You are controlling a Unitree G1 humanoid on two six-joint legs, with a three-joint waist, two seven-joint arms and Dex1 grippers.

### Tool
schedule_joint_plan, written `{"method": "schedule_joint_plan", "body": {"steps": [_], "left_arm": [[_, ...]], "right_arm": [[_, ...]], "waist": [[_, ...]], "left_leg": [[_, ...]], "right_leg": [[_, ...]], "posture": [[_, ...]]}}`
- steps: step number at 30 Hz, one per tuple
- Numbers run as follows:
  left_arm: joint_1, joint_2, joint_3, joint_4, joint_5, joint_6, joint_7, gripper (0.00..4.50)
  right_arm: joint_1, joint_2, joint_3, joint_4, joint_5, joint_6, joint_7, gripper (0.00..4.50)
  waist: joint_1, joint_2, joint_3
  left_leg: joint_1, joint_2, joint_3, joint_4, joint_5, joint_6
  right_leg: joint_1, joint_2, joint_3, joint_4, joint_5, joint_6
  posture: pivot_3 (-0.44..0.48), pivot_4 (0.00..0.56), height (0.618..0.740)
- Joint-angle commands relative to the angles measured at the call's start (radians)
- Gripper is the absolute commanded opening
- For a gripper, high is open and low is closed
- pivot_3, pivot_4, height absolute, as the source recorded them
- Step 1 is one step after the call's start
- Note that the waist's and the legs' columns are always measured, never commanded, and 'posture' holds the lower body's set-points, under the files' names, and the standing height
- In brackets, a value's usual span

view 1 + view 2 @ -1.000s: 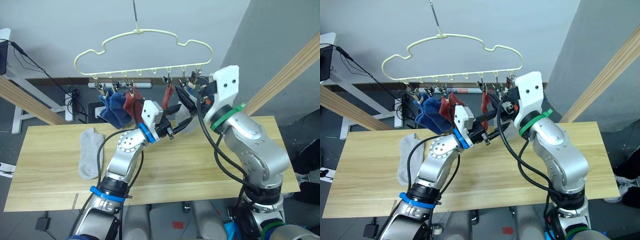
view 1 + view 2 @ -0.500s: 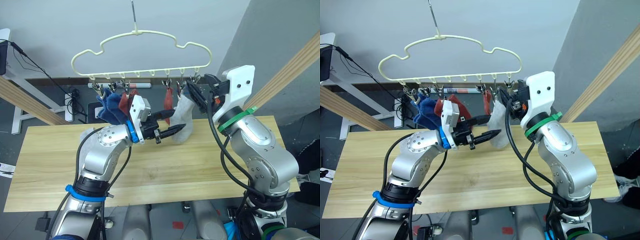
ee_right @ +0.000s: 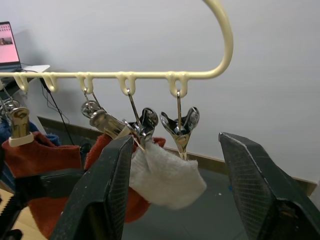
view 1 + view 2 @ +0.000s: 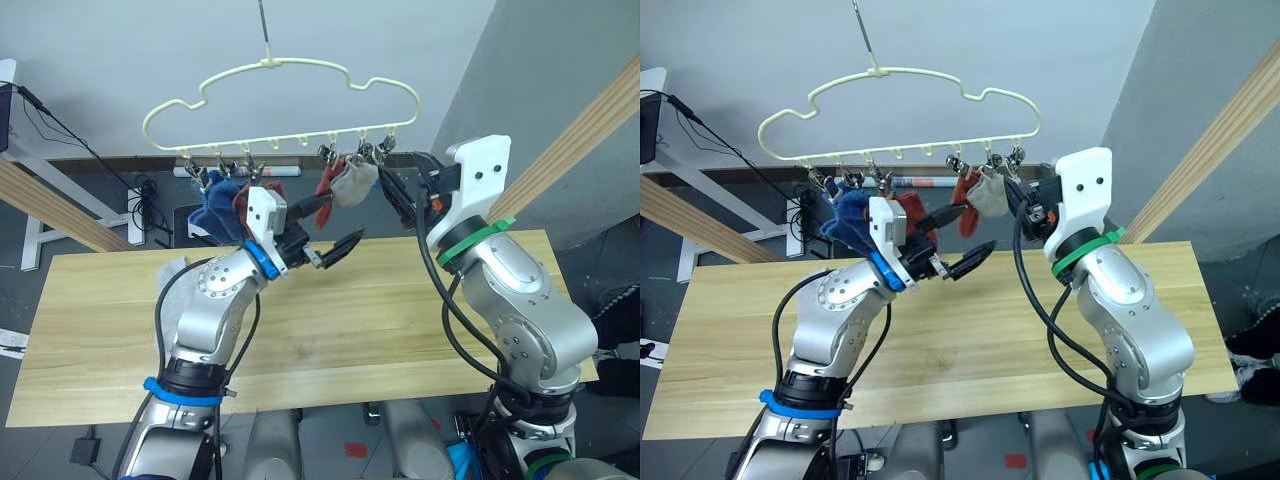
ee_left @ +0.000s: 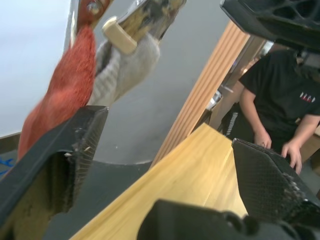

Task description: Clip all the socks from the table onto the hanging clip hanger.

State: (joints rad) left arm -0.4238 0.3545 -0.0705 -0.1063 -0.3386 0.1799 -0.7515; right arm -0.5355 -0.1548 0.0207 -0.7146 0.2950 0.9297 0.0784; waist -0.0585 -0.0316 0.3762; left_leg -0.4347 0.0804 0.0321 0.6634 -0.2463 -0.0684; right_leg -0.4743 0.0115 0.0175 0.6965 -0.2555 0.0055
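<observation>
**Grey sock hanging from the clip hanger**

A grey sock (image 4: 172, 272) is lying on the bench (image 4: 90, 330) at far left. The left gripper (image 4: 332, 228) is hovering with jaws apart below the clip hanger (image 4: 280, 105), where another grey sock (image 4: 352, 183) is dangling beside the right gripper (image 4: 397, 190), its jaws apart.

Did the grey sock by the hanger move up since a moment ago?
Yes. The grey sock hung down to the table edge before; now it sits bunched up just under the hanger clips, well above the table.
</observation>
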Motion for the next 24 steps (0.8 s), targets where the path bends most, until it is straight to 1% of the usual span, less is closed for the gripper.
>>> {"method": "schedule_joint_plan", "body": {"steps": [1,3,6,13,17,24], "left_arm": [[0.012,0.047,0.012,-0.091,-0.042,-0.004,-0.073,4.46],[0.002,0.074,0.015,-0.116,-0.07,0.024,-0.102,4.46],[-0.022,0.105,0.019,-0.156,-0.119,0.078,-0.135,4.46],[-0.097,0.129,0.042,-0.196,-0.205,0.188,-0.137,4.46],[-0.125,0.139,0.052,-0.189,-0.216,0.208,-0.143,4.46],[-0.158,0.135,0.047,-0.182,-0.198,0.208,-0.128,4.46]], "right_arm": [[0.002,-0.003,0.0,-0.037,-0.011,-0.005,-0.015,2.82],[0.0,0.001,0.005,-0.028,-0.016,-0.011,-0.021,2.82],[-0.004,0.014,0.013,-0.011,-0.021,-0.022,-0.031,2.82],[-0.016,0.037,0.034,0.044,-0.054,-0.048,-0.054,2.82],[-0.039,0.047,0.038,0.097,-0.082,-0.081,-0.068,2.82],[-0.077,0.069,0.048,0.176,-0.11,-0.141,-0.064,2.82]], "waist": [[0.001,0.0,0.0],[0.001,0.0,0.0],[0.001,0.0,0.0],[0.001,0.0,0.0],[0.0,0.0,0.0],[0.002,0.0,0.0]], "left_leg": [[0.0,0.0,0.0,0.0,0.0,0.0],[0.0,0.0,0.0,0.0,0.002,-0.003],[0.0,0.0,0.0,0.0,0.002,-0.003],[0.0,0.0,0.0,0.0,0.002,-0.003],[0.0,0.0,0.0,0.0,0.002,-0.003],[0.0,0.0,0.0,0.0,0.002,-0.003]], "right_leg": [[0.0,0.0,0.0,0.0,0.0,0.0],[0.0,0.0,0.0,0.0,0.0,0.0],[0.0,0.0,0.0,0.0,0.0,0.0],[0.0,0.0,0.0,0.0,0.0,0.0],[0.0,0.0,0.0,0.0,0.0,0.0],[0.0,0.0,0.0,0.0,0.0,0.0]], "posture": [[-0.136,0.405,0.701],[-0.136,0.405,0.701],[-0.128,0.405,0.701],[-0.123,0.402,0.701],[-0.117,0.4,0.701],[-0.116,0.399,0.701]]}}
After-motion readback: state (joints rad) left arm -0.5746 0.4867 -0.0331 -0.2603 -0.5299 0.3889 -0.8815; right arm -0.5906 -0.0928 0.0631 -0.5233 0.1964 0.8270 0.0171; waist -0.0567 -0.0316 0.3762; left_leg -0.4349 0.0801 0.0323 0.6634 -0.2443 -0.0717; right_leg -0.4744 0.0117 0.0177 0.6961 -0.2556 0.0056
